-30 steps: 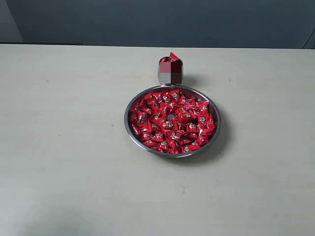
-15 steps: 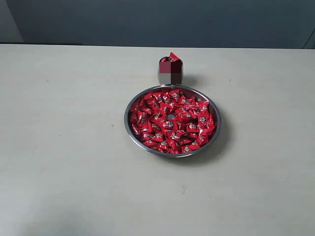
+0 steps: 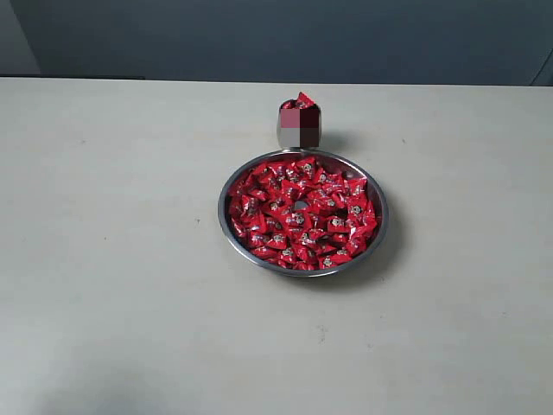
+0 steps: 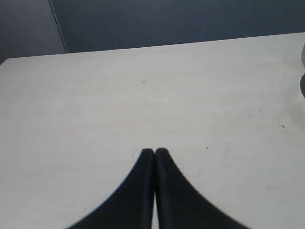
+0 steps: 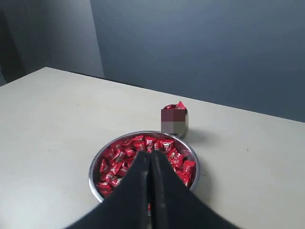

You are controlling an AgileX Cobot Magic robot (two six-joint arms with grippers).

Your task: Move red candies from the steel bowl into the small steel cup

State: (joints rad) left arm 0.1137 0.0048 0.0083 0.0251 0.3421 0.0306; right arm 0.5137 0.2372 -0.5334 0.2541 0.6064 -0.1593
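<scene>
The steel bowl point(image 3: 226, 226) sits mid-table, packed with red candies point(image 3: 298, 212). Just behind it stands the small steel cup point(image 3: 299, 128), with red candies heaped above its rim point(image 3: 302, 101). Neither gripper shows in the exterior view. In the right wrist view my right gripper point(image 5: 149, 153) hangs shut and empty short of the bowl point(image 5: 96, 165), its dark fingers point(image 5: 138, 191) hiding the candies point(image 5: 124, 155) nearest the camera; the cup point(image 5: 175, 120) stands beyond. My left gripper point(image 4: 154, 151) is shut and empty over bare table, away from the bowl.
The pale table point(image 3: 112, 216) stretches wide around the bowl, with a dark wall point(image 3: 285, 39) behind its far edge. A rounded pale object point(image 4: 302, 52) just clips one edge of the left wrist view.
</scene>
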